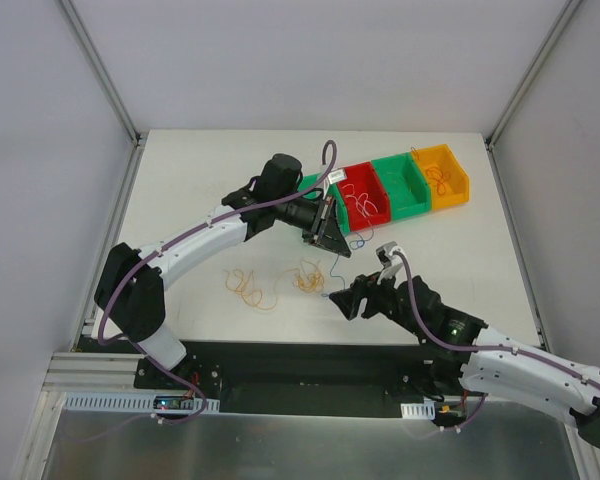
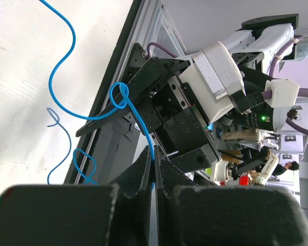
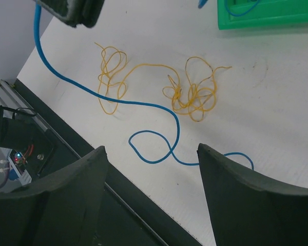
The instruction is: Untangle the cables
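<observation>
My left gripper (image 2: 155,160) is shut on a thin blue cable (image 2: 50,77), pinched between its fingertips. In the top view the left gripper (image 1: 325,232) holds that cable up above the table, and the strand (image 1: 334,268) hangs down to the table's front. Its lower end lies in a loop (image 3: 178,121) on the white surface. My right gripper (image 3: 151,154) hovers just above that loop, open, with nothing between its fingers. In the top view the right gripper (image 1: 344,300) sits near the front edge. Two orange-yellow cable curls (image 3: 110,72) (image 3: 195,96) lie loose beside the blue one.
A row of bins stands at the back right: a green bin (image 1: 308,186) partly behind the left gripper, a red bin (image 1: 366,196), another green bin (image 1: 402,186) and an orange-yellow bin (image 1: 443,178), the red and orange-yellow ones with wire inside. The table's front edge (image 3: 143,205) lies just below the right gripper.
</observation>
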